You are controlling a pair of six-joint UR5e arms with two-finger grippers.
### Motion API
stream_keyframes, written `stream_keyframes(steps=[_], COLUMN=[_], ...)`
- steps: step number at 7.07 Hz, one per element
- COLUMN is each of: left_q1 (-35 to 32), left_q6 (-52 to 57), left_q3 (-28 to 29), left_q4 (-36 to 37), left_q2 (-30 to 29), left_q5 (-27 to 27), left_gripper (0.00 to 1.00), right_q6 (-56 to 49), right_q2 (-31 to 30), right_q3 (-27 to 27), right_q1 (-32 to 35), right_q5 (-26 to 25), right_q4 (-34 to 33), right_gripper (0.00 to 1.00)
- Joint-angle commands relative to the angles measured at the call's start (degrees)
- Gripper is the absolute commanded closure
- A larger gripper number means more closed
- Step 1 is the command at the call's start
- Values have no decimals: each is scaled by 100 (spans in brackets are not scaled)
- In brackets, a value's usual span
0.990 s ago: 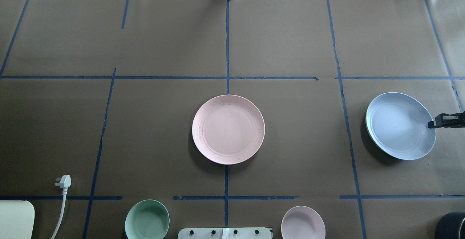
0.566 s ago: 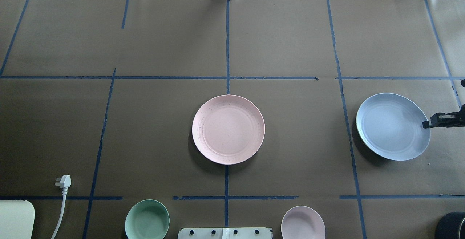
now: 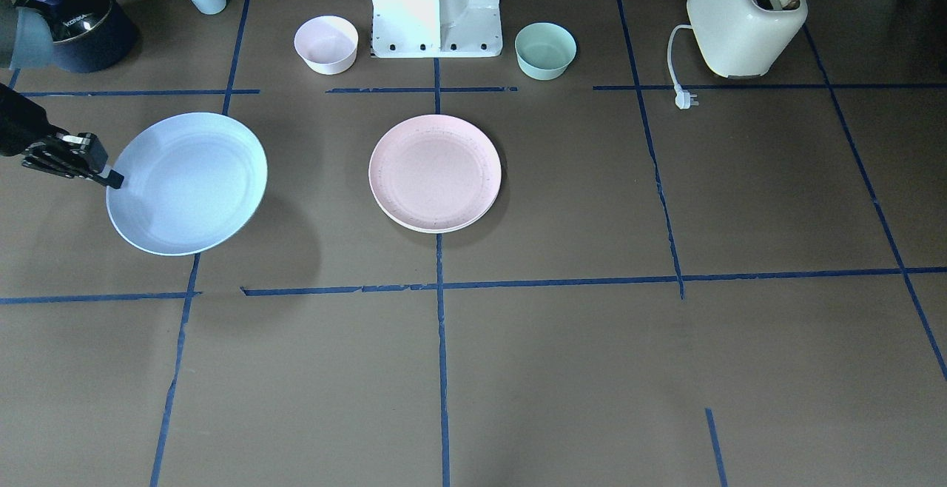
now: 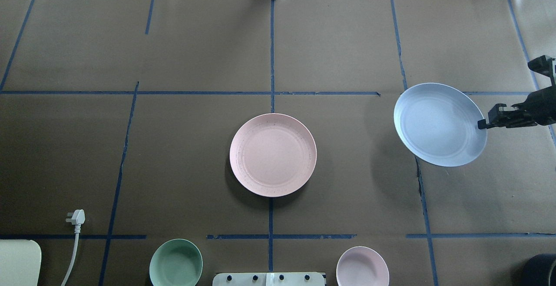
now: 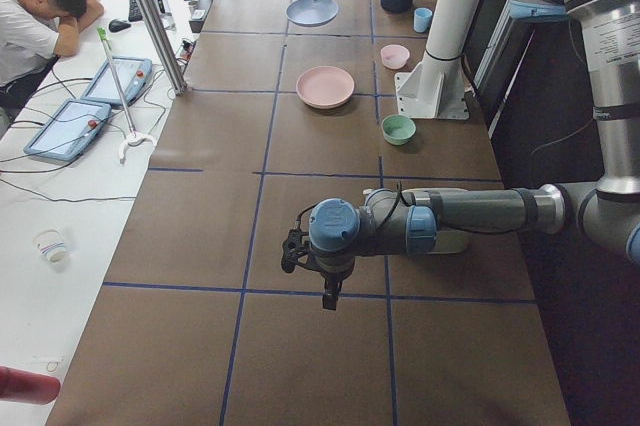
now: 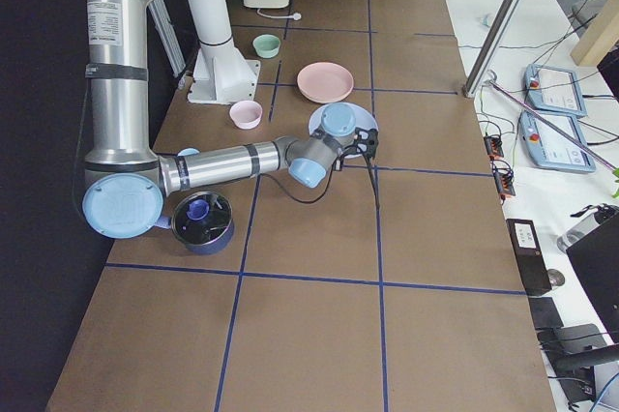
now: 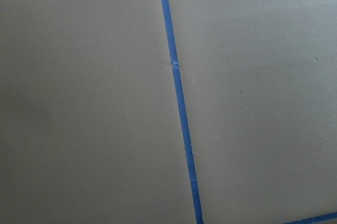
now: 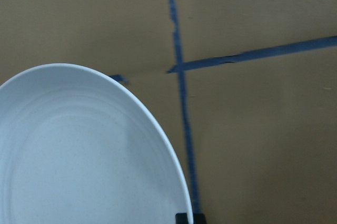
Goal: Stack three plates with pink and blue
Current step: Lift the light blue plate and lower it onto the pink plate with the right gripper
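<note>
Over the right side of the table (image 4: 478,199), your right gripper (image 4: 481,124) pinches the rim of the blue plate (image 4: 438,123), held clear of the surface, so carry it level to the pink plate (image 4: 273,154) at centre, match the rims, and lower it gently before releasing.

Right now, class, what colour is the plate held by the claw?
The plate is light blue, clearest in the overhead view.

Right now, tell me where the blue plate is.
Overhead view, right side: the blue plate is held aloft at its rim by the right gripper, right of the pink plate.
</note>
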Motion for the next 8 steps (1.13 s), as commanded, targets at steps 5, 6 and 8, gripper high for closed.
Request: stream_keyframes(steps=[5,6,8], left_q1=[0,9,9], left_q6=[-16,-16,-16], left_q3=[-1,-1,8], left_q4=[3,3,12], left_q2=[-21,-21,-21], left_q5=[0,0,9], left_gripper=[0,0,0], right_q6=[1931,1975,1993], right_q2=[1896,1896,1975], right_q3=[457,440,273], right_q1=[-2807,-2992,-3126], right_q5=[-2879,-3047,-3189], right_q4=[-1793,-1802,-1802], right_gripper=[100,100,100])
